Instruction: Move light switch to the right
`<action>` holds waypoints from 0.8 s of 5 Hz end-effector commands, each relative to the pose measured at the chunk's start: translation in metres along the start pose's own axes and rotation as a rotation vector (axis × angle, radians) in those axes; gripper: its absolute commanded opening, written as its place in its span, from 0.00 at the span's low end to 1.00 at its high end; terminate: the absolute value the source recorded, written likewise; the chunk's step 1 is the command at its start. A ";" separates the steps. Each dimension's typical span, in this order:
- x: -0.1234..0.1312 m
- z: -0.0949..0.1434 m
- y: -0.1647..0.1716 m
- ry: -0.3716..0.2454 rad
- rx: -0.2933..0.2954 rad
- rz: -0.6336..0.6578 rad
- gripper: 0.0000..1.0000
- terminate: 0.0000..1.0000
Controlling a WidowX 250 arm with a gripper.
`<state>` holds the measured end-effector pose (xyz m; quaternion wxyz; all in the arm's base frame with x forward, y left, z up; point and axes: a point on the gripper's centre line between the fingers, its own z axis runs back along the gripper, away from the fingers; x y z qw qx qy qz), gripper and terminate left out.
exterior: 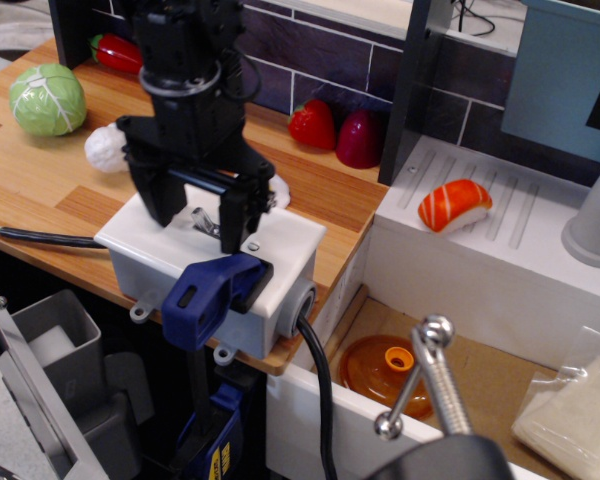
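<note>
The light switch (204,221) is a small silver toggle lever on a grey plate, set in the top of a white box (277,254) at the counter's front edge. A black cable (319,388) leaves the box's right end. My black gripper (200,217) hangs straight down over the box, open, one finger (164,203) left of the lever and the other (234,222) right of it. The lever shows in the gap between them. I cannot tell whether either finger touches it.
A blue clamp (213,288) pins the box to the wooden counter (40,175). A toy cabbage (47,99), a white ball (106,149), a red pepper (122,53), a strawberry (313,124) and a sushi piece (454,204) lie around. A metal handle (432,372) stands in the foreground.
</note>
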<state>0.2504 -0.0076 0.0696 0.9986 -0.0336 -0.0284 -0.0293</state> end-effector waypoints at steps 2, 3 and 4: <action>0.019 0.000 -0.045 -0.013 -0.030 -0.032 1.00 0.00; 0.023 0.008 -0.043 0.000 -0.049 -0.022 1.00 0.00; 0.029 0.024 -0.034 -0.061 0.012 0.048 1.00 1.00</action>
